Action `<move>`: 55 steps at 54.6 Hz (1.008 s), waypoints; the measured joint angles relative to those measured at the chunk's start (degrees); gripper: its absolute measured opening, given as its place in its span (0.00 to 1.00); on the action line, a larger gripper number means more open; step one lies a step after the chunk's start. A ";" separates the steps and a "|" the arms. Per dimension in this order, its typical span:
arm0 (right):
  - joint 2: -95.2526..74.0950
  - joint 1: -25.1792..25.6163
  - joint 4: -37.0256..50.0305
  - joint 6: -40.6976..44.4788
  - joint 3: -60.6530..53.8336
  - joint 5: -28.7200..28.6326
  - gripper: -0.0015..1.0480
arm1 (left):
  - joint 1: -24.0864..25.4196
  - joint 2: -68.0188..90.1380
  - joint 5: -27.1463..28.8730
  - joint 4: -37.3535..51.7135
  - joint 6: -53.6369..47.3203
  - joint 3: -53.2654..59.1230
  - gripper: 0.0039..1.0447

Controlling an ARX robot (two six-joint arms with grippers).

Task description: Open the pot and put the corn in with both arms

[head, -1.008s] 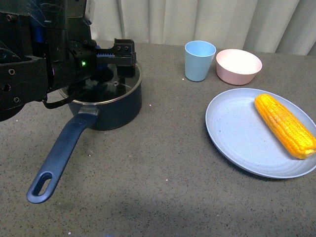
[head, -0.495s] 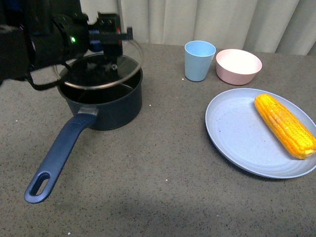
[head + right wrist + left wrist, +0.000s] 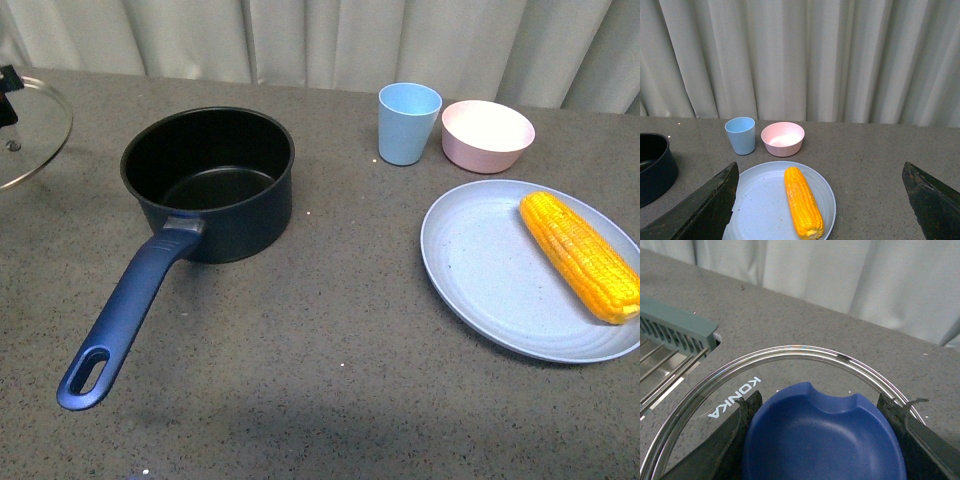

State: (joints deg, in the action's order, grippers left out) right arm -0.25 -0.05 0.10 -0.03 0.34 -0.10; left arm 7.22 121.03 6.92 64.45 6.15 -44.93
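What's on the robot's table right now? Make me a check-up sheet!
Surface: grey speckled table.
Job's things: pot open, empty; corn lying on plate.
Clutter: cup and bowl side by side behind the plate.
End effectors: left end effector shut on lid, off to the pot's side; right end effector open, above the table.
Cables: nothing seen.
Surroundings: curtain; rack near the lid.

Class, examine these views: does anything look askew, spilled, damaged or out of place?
Nothing is spilled or damaged. Only the glass lid is off the pot, held by the left claw, far left in the front view. The corn lies on its plate; cup and bowl stand upright.
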 joint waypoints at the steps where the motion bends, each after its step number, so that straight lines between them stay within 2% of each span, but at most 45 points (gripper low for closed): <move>1: 0.00 0.00 0.00 0.00 0.00 0.02 0.91 | 0.22 0.76 -0.09 0.37 0.15 0.02 0.59; 17: 0.00 0.00 0.00 0.00 0.00 0.02 0.91 | -0.79 11.34 -0.46 3.54 2.84 0.24 0.59; 46: 0.00 0.00 -0.02 0.00 0.00 0.02 0.91 | -1.99 14.71 0.39 2.64 1.77 -1.44 0.59; 55: 0.00 0.00 0.00 0.00 0.00 0.02 0.91 | -1.97 13.73 1.97 3.69 1.51 -0.85 0.82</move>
State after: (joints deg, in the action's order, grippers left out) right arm -0.25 -0.05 0.10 -0.03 0.34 -0.08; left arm 5.26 134.76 8.88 68.14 7.66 -45.78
